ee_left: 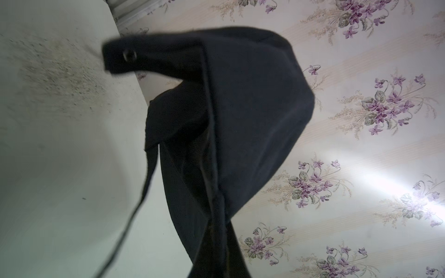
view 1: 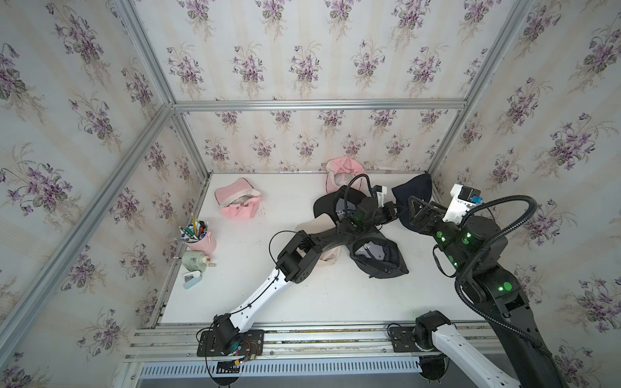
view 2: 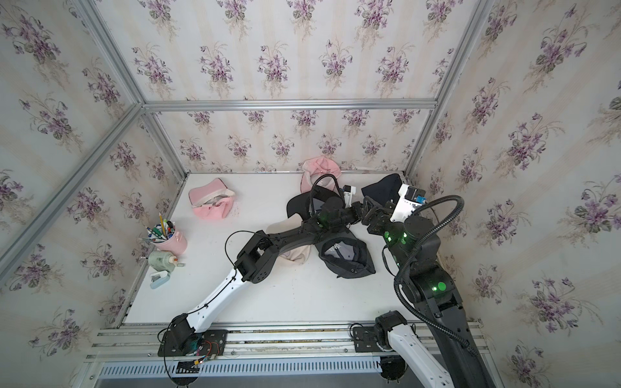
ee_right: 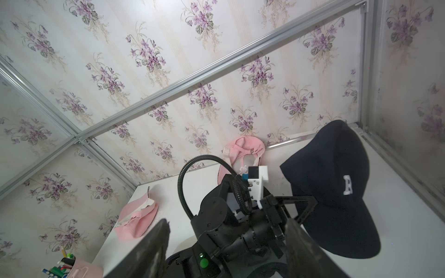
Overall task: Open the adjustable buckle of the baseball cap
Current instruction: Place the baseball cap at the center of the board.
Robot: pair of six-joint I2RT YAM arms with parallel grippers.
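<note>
The navy cap [ee_right: 332,173] was held up over the table [view 1: 268,295] near its back right corner. It looked light and soft, with only the brim stiff, so it would likely sag and twist under a pull. A thin strap [ee_left: 142,192] dangled loose and looked the best place to hold; I could not make out the buckle. The left gripper [ee_right: 309,204] was clamped on the cap's edge. The right gripper [ee_right: 227,231] stood wide, empty, just beside it.

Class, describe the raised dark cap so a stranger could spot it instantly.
Look to the table's far right corner. The navy cap hangs there above the surface. Unlike the pink caps and black caps, it bears a white letter B.
</note>
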